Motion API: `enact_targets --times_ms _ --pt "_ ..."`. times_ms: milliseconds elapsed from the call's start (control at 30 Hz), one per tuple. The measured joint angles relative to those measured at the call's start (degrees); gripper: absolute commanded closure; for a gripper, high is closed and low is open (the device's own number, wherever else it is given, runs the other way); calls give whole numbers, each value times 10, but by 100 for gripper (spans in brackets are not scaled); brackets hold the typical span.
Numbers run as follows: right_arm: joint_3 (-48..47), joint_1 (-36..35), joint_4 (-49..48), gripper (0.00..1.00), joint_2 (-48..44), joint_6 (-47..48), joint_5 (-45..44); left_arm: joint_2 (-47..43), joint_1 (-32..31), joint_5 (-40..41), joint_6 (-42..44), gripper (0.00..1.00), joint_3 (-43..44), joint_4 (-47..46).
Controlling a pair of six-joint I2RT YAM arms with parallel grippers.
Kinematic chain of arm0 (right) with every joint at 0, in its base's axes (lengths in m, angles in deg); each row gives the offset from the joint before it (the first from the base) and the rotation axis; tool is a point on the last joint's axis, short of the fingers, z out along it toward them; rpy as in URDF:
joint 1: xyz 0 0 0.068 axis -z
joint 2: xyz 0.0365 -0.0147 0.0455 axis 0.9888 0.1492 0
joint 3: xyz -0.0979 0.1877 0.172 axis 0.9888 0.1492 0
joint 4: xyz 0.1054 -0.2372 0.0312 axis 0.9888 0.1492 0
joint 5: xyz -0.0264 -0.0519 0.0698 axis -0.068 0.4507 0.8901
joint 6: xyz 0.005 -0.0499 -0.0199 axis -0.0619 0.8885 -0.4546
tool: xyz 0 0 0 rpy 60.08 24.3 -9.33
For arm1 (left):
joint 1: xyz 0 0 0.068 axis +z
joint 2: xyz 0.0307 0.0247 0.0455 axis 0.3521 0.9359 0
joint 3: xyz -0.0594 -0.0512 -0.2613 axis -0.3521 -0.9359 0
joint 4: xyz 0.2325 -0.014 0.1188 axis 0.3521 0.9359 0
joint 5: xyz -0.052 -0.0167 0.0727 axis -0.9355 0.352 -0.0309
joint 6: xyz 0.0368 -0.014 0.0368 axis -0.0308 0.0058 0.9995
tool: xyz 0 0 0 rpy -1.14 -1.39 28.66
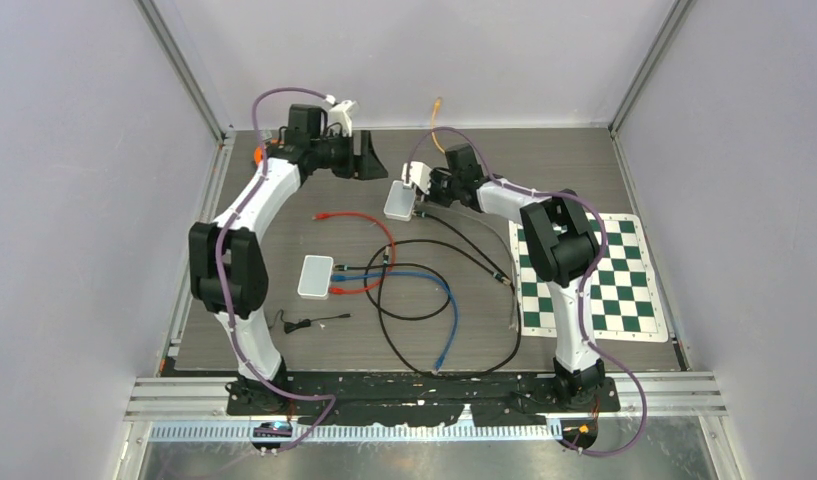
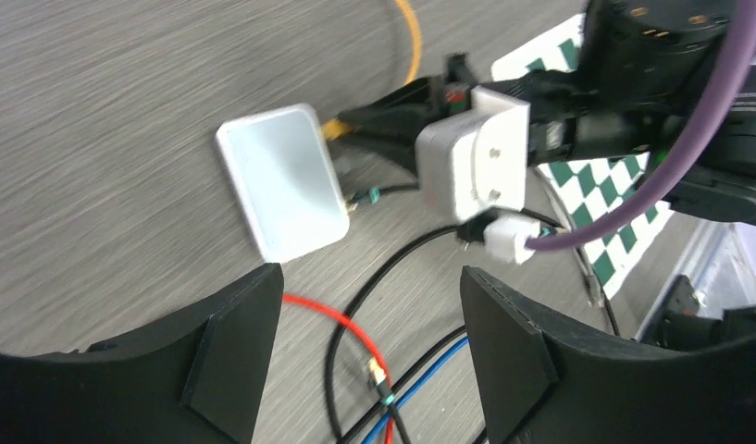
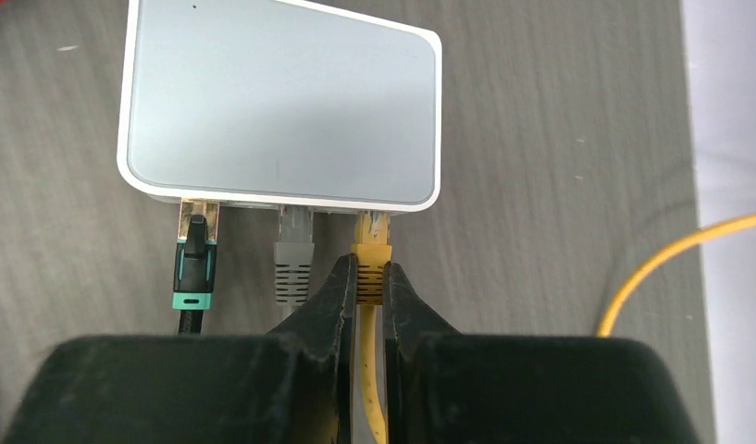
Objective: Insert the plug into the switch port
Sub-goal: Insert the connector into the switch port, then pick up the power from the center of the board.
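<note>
A white switch (image 3: 281, 106) lies at the back middle of the table (image 1: 400, 201), also in the left wrist view (image 2: 283, 181). A black plug with teal boot (image 3: 194, 264), a grey plug (image 3: 293, 254) and a yellow plug (image 3: 372, 254) sit in its near ports. My right gripper (image 3: 371, 277) is shut on the yellow plug, right at the switch (image 1: 424, 190). The yellow cable (image 3: 679, 254) loops off to the back. My left gripper (image 2: 369, 319) is open and empty, hovering at the back left (image 1: 369, 158).
A second white switch (image 1: 315, 276) lies mid-table with red (image 1: 359, 218) and blue (image 1: 424, 280) cables plugged in. Black cables (image 1: 454, 300) loop across the middle. A checkerboard mat (image 1: 589, 275) lies on the right. A small black cable (image 1: 309, 322) lies front left.
</note>
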Motion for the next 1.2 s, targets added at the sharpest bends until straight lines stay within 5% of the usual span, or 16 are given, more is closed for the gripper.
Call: enact_targets --times_ms 100,333,500,900,1200 --pt "-15 0 -13 90 8 -5 -35 -24 17 53 6 23 -3 43" --pt "-11 -3 -61 46 10 -24 -99 -129 87 153 -38 16 -143 72" --pt "37 -6 -108 34 1 -37 -109 -245 176 251 -77 13 -246 93" --pt "99 -30 -116 35 -191 -142 -168 -460 223 516 -241 19 -396 162" --pt "210 -129 -136 38 -346 -272 -237 -542 195 552 -356 26 -499 239"
